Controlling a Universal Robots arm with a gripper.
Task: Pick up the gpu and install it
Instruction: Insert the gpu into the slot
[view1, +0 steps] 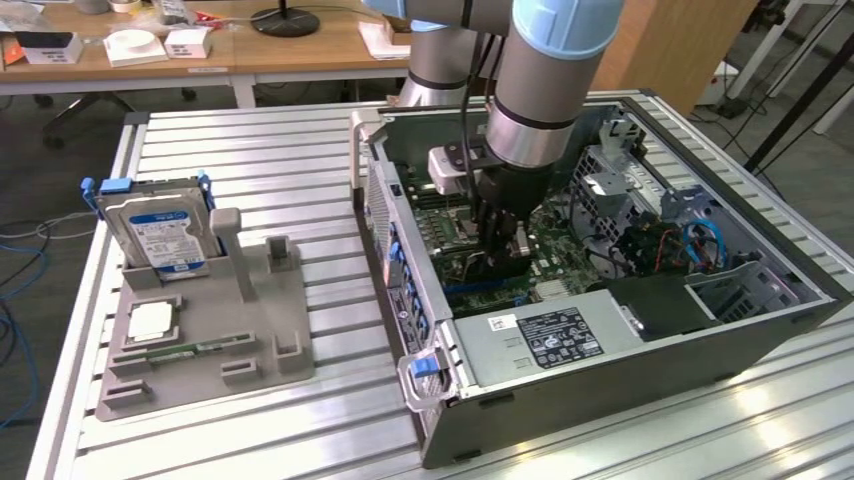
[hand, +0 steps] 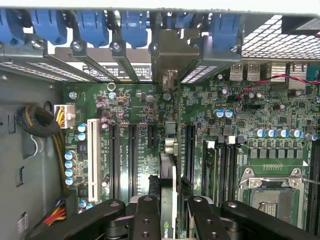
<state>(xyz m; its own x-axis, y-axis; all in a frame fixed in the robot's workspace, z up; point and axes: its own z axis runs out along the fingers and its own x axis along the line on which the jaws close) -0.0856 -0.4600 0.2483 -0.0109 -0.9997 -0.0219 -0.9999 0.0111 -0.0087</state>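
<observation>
Gripper (hand: 169, 210): fingers clamp the gpu (hand: 169, 165) edge-on.
Gpu: upright above motherboard (hand: 135, 115) slots, bracket toward rear wall.
Computer case (view1: 641, 360): open on table.

No text readable on the power supply label (view1: 559, 337), hard drive label (view1: 164, 238), or motherboard (hand: 240, 135)
</observation>
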